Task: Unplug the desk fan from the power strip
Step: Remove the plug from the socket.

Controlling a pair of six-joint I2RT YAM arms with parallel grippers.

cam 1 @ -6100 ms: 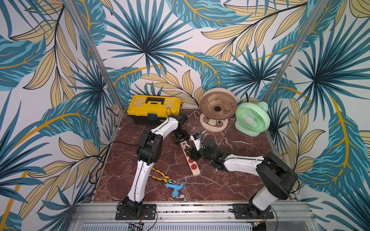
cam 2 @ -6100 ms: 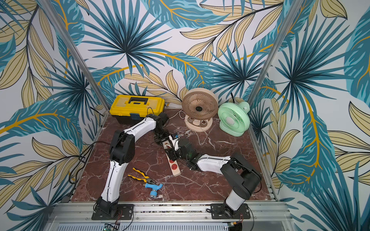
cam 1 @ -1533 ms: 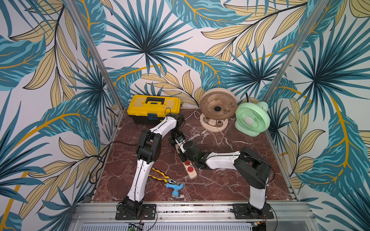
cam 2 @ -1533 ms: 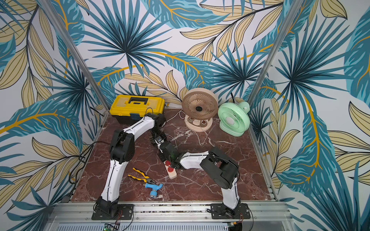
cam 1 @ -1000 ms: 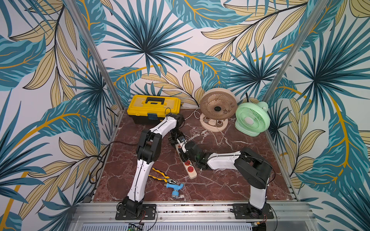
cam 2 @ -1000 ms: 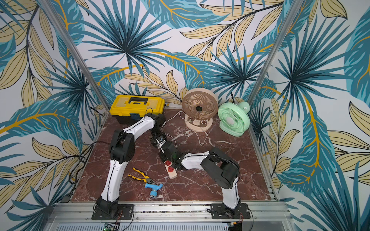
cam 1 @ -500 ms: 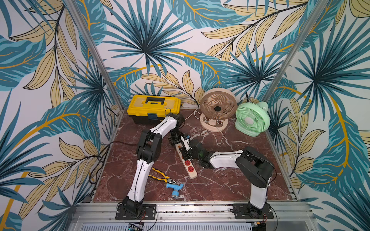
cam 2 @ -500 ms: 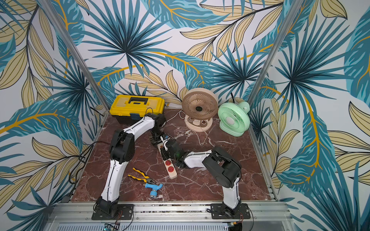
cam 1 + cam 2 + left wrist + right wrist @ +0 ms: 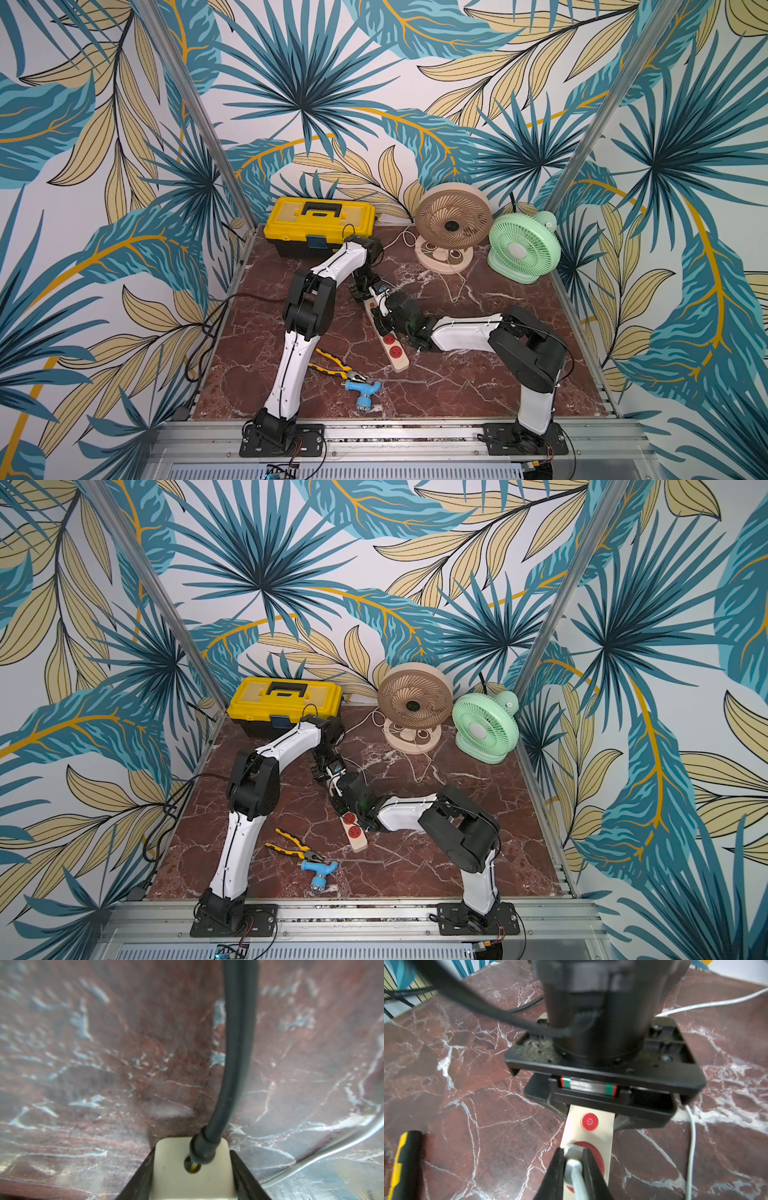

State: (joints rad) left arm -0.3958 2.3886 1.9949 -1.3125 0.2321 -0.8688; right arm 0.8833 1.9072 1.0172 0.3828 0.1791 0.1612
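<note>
The cream power strip (image 9: 392, 353) (image 9: 354, 833) lies on the marble top, two red sockets showing near its front end. My left gripper (image 9: 362, 293) (image 9: 192, 1172) is shut on the strip's far end (image 9: 172, 1167), where the dark cord (image 9: 234, 1064) comes out. My right gripper (image 9: 380, 311) (image 9: 572, 1152) is shut on a white plug (image 9: 573, 1164) at the red socket beside the red button (image 9: 589, 1122). A white cable (image 9: 451, 282) runs back to the beige desk fan (image 9: 453, 224). Whether the plug's pins are still in the socket is hidden.
A green fan (image 9: 523, 247) stands right of the beige one, a yellow toolbox (image 9: 320, 226) at the back left. Yellow-handled pliers (image 9: 332, 365) and a blue fitting (image 9: 363, 390) lie in front of the strip. The white cable (image 9: 691, 1147) lies loose beside my right gripper.
My right wrist has shifted a little toward the strip's far end and its elbow has swung left. The left arm and the strip have shifted a little left and toward the front.
</note>
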